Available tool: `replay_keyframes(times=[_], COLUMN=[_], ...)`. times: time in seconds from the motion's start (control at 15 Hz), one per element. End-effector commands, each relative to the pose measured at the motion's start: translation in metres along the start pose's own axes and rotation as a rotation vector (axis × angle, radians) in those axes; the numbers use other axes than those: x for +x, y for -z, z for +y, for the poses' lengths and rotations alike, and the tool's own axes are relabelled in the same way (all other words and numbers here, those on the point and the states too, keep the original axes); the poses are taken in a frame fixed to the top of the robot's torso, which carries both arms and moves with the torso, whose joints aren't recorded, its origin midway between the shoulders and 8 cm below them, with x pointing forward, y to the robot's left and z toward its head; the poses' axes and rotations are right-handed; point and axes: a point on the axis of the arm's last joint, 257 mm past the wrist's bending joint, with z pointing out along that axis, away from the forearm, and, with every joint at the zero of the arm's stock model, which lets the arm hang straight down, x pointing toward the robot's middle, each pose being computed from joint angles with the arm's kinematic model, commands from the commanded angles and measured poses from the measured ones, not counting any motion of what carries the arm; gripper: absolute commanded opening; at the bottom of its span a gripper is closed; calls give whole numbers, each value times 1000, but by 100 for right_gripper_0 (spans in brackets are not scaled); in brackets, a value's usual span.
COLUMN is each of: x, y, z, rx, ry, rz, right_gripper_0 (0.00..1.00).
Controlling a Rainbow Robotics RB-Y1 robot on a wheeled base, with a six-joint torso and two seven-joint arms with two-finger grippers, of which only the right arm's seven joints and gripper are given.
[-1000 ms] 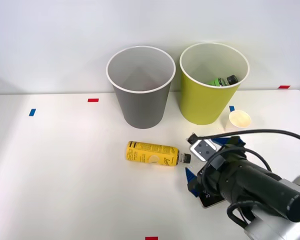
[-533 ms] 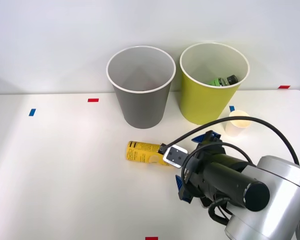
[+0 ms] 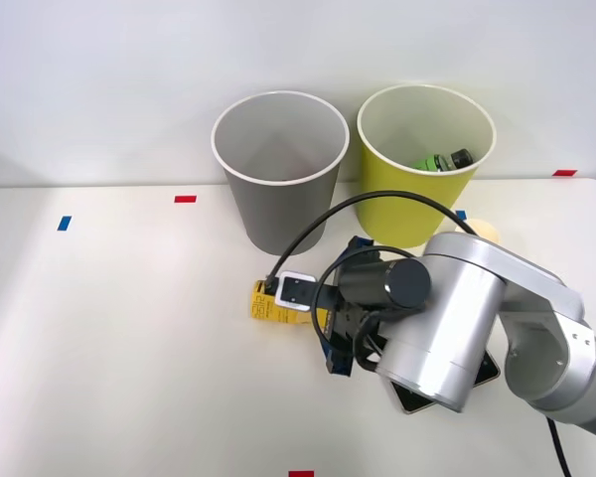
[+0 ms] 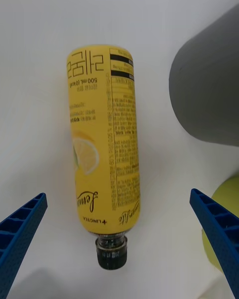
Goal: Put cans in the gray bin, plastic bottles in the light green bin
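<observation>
Right end effector has advanced leftward across the bench over the last second and now sits above the yellow-labelled bottle, fingers spread wide, nothing gripped. That bottle lies on its side just in front of the gray bin, cap toward the fingers. Further right, the light green bin already holds the green bottle. Judgement: approach complete; descent and closing remain.

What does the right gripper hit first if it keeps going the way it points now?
Most likely the yellow bottle. The right gripper is open, its fingers either side of the bottle's capped end on the table. The gap left to the bottle is unclear. The gray bin lies off to the side.
</observation>
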Motion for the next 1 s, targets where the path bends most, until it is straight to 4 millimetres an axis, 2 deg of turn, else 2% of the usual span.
replay_keyframes(times=[0.07,0.4,0.73,1.0], x=[-7,-9,-10,-23], y=[-13,1,4,5], z=[-5,3,7,16], rx=[-51,-126,-157,-156], ry=[55,120,153,236], rz=[26,89,79,82], right_gripper_0=[100,100,100,100])
